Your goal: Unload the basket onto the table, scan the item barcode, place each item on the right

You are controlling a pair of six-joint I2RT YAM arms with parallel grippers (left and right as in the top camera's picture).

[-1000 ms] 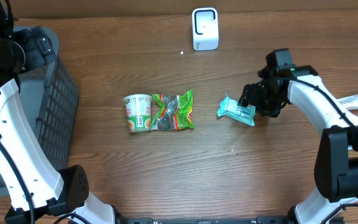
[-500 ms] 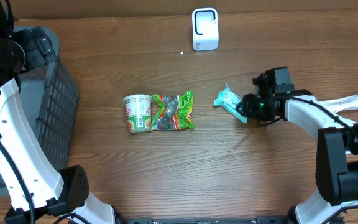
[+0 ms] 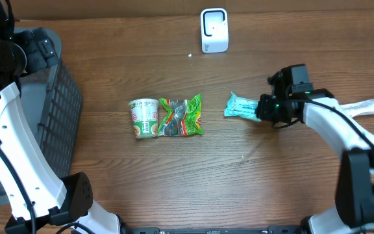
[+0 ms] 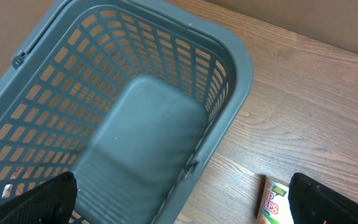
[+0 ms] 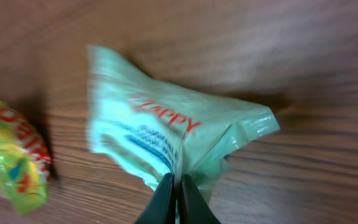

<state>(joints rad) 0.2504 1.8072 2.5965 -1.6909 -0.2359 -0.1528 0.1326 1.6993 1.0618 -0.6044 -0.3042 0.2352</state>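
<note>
Pinching the teal packet [image 3: 242,106] by one crumpled end, the right fingers [image 3: 263,108] are standing clenched on it; in the wrist view the fingers [image 5: 166,200] are meeting with the film caught between them. The packet is sitting right of table centre, its long axis running away from the fingers toward the cup [image 3: 144,118] and green pouch [image 3: 181,116]; whether it is resting on the table [image 3: 174,175] or just clearing it, I cannot tell. The scanner [image 3: 213,30] is standing well apart at the far edge, but the next move is probably letting go of the packet and gripping it anew. The left fingers [image 4: 42,202] are hanging spread wide over the basket [image 4: 229,56], much farther off; the right arm is the nearer one.
</note>
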